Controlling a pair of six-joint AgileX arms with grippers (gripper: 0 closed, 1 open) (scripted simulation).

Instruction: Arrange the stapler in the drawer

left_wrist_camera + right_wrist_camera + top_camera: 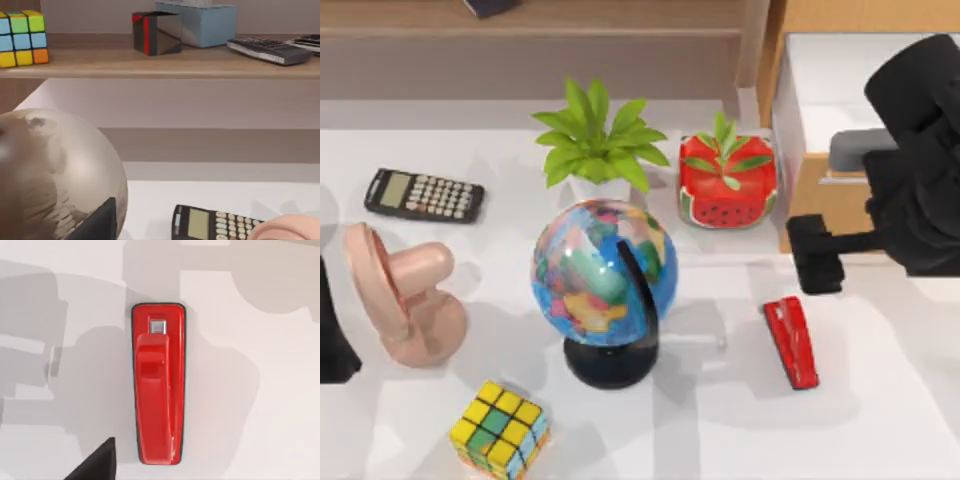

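Red stapler (791, 342) is lying flat on the white table (880, 420), right of the globe (604, 272) — drawer (820, 190) sits open behind it. Right gripper (817, 254) hangs just above the stapler, not touching; can't tell its finger state. Left arm (332, 330) is parked at the left edge.

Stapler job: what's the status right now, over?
Right claw above the table, just beyond the stapler, holding nothing. Stapler flat on the table, outside the drawer. Left arm parked at left edge.
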